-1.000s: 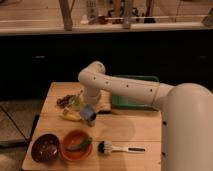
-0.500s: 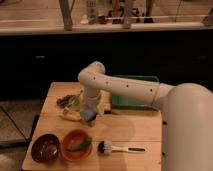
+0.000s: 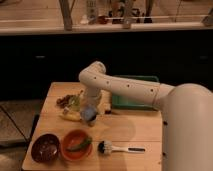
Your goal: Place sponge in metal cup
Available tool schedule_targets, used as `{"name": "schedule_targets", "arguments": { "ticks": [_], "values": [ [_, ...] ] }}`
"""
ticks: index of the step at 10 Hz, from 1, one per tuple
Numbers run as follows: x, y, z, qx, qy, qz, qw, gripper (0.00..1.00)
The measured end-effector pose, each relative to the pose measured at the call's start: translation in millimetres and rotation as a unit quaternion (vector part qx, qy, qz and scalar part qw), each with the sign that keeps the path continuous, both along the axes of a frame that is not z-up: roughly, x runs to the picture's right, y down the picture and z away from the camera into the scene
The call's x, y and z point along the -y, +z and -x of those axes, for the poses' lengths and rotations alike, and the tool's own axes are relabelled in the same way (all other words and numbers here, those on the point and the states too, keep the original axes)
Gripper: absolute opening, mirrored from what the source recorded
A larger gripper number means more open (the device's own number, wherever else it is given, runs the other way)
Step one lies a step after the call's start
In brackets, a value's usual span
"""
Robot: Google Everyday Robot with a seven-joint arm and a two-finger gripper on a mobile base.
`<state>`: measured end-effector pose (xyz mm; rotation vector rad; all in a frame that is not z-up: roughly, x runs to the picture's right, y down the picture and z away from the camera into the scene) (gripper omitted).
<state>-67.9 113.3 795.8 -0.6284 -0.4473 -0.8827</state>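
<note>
The small silvery-blue metal cup [image 3: 89,114] sits on the wooden table [image 3: 130,130] left of the middle. A yellow sponge-like piece [image 3: 69,116] lies just left of the cup. My gripper [image 3: 81,103] hangs low over the table at the end of the white arm [image 3: 120,86], right over the cup. The arm's wrist hides part of what lies under it.
A dark brown bowl [image 3: 45,148] and an orange bowl [image 3: 76,145] holding a green item stand at the front left. A dish brush [image 3: 118,148] lies at the front middle. A green tray [image 3: 137,97] sits at the back right. Reddish-brown items [image 3: 62,100] lie at the back left.
The gripper has stayed over the cup, with only a very slight shift. Nothing else has moved.
</note>
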Motion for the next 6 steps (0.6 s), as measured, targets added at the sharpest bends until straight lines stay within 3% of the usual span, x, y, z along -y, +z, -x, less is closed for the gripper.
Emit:
{"name": "schedule_targets", "arguments": {
  "ticks": [6],
  "values": [
    [5.7,-2.3,-0.8,0.004,-0.005,-0.007,1.0,0.8]
  ]
}}
